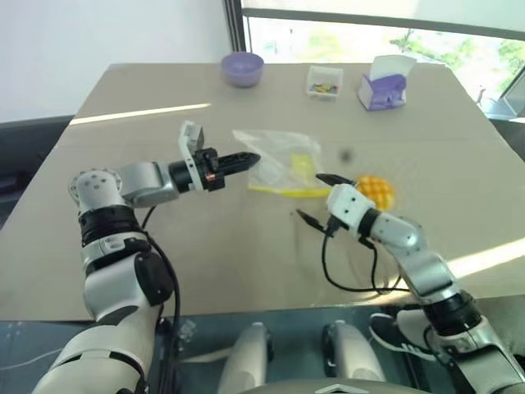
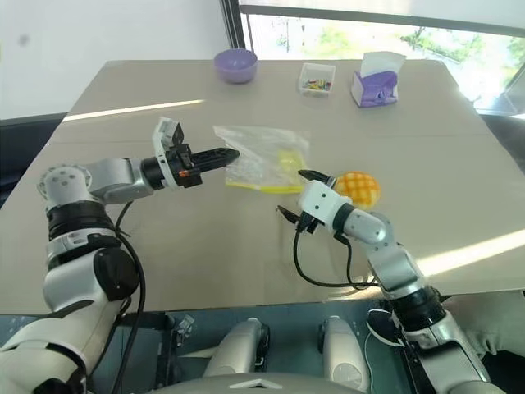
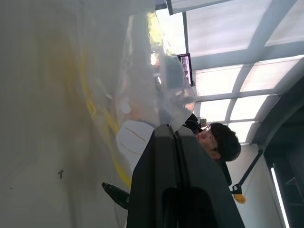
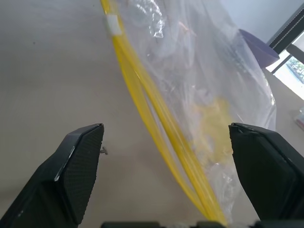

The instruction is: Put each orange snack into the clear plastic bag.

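The clear plastic bag (image 1: 283, 164) lies crinkled mid-table, its yellow seal strip toward me. My left gripper (image 1: 253, 158) points level at the bag's left corner, shut on the film, which rises from its fingertips (image 3: 171, 128) in the left wrist view. One orange snack (image 1: 377, 191), round with a criss-cross top, rests on the table just right of the bag. My right gripper (image 1: 321, 199) hovers open between snack and bag, the snack behind its wrist. In the right wrist view its fingers (image 4: 80, 161) stand wide apart, with the yellow strip (image 4: 156, 118) and clear film between them.
Along the table's (image 1: 164, 246) far side stand a purple bowl (image 1: 243, 67), a small clear box of coloured bits (image 1: 324, 82) and a purple-and-white box (image 1: 383, 86). A black cable (image 1: 336, 275) loops from my right wrist. A person (image 3: 221, 142) is on my right.
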`<control>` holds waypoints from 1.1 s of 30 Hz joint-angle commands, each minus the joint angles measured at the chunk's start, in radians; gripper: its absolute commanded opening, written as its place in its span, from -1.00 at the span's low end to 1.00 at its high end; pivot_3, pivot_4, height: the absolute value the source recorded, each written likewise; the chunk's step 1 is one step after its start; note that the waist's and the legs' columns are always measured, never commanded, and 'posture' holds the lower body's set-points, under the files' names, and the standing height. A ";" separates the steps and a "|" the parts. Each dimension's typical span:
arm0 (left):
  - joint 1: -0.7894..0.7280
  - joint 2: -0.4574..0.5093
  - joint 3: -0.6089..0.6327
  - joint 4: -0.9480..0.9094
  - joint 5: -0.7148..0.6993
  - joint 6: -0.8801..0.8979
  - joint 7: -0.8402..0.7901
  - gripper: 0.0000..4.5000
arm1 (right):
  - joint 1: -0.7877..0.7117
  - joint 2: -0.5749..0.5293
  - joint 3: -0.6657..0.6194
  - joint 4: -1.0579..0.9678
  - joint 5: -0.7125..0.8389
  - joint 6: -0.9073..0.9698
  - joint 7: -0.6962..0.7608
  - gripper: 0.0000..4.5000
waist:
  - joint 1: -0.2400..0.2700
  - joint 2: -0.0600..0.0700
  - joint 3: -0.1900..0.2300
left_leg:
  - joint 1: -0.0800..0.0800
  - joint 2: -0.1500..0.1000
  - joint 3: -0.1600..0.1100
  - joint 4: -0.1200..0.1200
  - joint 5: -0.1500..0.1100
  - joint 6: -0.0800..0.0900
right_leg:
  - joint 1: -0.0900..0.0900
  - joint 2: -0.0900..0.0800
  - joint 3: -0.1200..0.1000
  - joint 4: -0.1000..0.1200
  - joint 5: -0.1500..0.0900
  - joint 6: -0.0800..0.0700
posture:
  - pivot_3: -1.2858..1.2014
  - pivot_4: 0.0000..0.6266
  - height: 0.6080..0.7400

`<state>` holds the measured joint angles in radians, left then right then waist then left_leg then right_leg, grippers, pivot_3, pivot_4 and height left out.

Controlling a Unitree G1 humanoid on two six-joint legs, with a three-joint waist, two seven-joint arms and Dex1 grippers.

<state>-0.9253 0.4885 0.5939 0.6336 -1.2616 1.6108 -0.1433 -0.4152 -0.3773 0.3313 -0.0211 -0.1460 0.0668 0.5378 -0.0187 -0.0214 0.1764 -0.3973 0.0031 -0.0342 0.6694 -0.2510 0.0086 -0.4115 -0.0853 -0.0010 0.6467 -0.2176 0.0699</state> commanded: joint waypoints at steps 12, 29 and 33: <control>0.001 -0.013 0.057 -0.031 -0.104 0.004 0.122 -1.00 | -0.050 0.024 -0.030 0.073 -0.201 -0.069 -0.208 0.38 | -0.002 0.000 0.000 | 0.000 0.000 0.000 -0.001 0.001 -0.002 | -0.001 0.000 0.000 0.000 0.000 0.000 | 0.03 -0.52 0.95; 0.179 0.058 -0.059 -0.429 0.018 -0.145 -0.047 -1.00 | -0.108 0.068 -0.061 0.079 -0.234 -0.015 -0.280 -0.97 | -0.016 0.000 0.000 | 0.000 0.000 -0.001 -0.001 0.001 -0.002 | -0.001 0.000 0.002 0.000 0.000 0.000 | 0.03 -0.52 0.95; 0.270 0.172 -0.197 -0.632 0.170 -0.368 -0.304 -0.62 | -0.130 0.082 -0.052 0.056 -0.259 0.042 -0.269 -1.00 | -0.019 0.000 0.000 | 0.000 0.000 0.000 -0.004 0.002 -0.004 | -0.003 0.000 0.003 -0.001 0.000 0.000 | 0.03 -0.52 0.95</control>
<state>-0.6528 0.6316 0.4221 0.0895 -1.1269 1.3306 -0.3407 -0.5146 -0.3031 0.2910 0.0864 -0.3964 0.0957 0.2711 -0.0376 -0.0214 0.1766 -0.3975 0.0031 -0.0329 0.6649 -0.2490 0.0043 -0.4149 -0.0855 0.0017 0.6459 -0.2175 0.0694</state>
